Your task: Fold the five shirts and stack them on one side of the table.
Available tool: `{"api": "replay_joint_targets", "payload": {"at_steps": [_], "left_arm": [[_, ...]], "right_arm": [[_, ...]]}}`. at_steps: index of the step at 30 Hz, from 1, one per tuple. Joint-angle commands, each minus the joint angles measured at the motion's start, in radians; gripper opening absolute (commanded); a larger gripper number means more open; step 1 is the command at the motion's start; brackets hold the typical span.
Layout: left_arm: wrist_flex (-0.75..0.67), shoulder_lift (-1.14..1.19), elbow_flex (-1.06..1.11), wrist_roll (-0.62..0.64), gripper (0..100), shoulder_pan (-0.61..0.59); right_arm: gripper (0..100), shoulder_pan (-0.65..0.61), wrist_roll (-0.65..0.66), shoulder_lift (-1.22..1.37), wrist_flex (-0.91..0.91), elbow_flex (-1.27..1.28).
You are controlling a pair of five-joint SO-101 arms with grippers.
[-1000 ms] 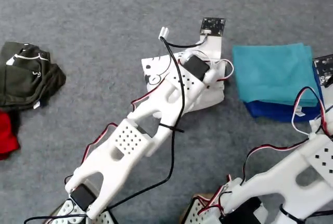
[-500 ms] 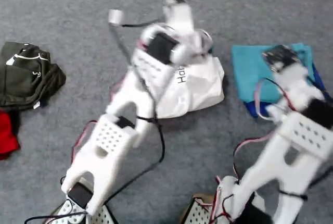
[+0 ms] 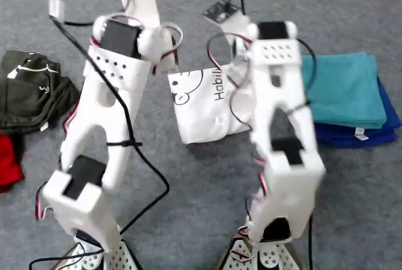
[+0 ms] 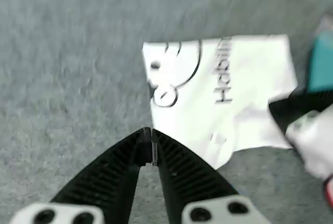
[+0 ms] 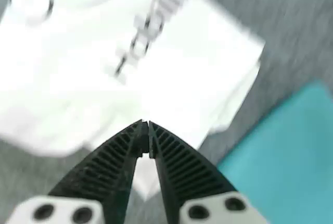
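Overhead: white shirt (image 3: pixel 201 103) lies folded between the two arms. The teal shirt (image 3: pixel 342 88) sits on the blue shirt (image 3: pixel 367 133) at the right; dark green shirt (image 3: pixel 31 91) and red shirt (image 3: pixel 7 160) are bunched at the left.
Left wrist: left gripper (image 4: pixel 151 146), fingers together, at the white shirt's edge.
Right wrist: right gripper (image 5: pixel 145 133), tips together, over the white shirt.

I see the white shirt (image 3: pixel 210 110) lying on the worktop (image 3: pixel 201 188) between my left tool (image 3: pixel 164 45) and right tool (image 3: pixel 242 63). Outward of the right tool, a teal shirt (image 3: pixel 342 88) sits on a blue shirt (image 3: pixel 352 133). Outward of the left tool lie a dark green shirt (image 3: pixel 31 91) and a red shirt (image 3: pixel 7 157).
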Motion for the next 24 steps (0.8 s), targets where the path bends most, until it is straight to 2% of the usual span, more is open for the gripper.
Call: {"api": "replay_joint_targets", "payload": {"at_steps": [1, 4, 6, 13, 18, 24], "left_arm": [[-0.176, -0.151, 0.384, -0.032, 2, -0.018], [-0.328, -0.24, 0.643, -0.037, 2, -0.028], [-0.405, -0.295, 0.804, -0.034, 2, -0.028], [-0.617, -0.378, 1.125, -0.038, 2, -0.035], [-0.701, -0.378, 1.209, -0.034, 2, -0.034], [-0.743, -0.378, 1.224, -0.032, 2, -0.029]], "right_arm": [[0.2, -0.027, -0.029, 0.249, 0.095, -0.414], [0.2, -0.027, -0.025, 0.441, 0.213, -0.639], [0.2, -0.016, -0.028, 0.535, 0.218, -0.722], [0.2, 0.004, -0.028, 0.618, 0.219, -0.733], [0.2, 0.064, -0.021, 0.46, 0.219, -0.498], [0.2, 0.136, 0.064, 0.225, 0.212, -0.12]]}}
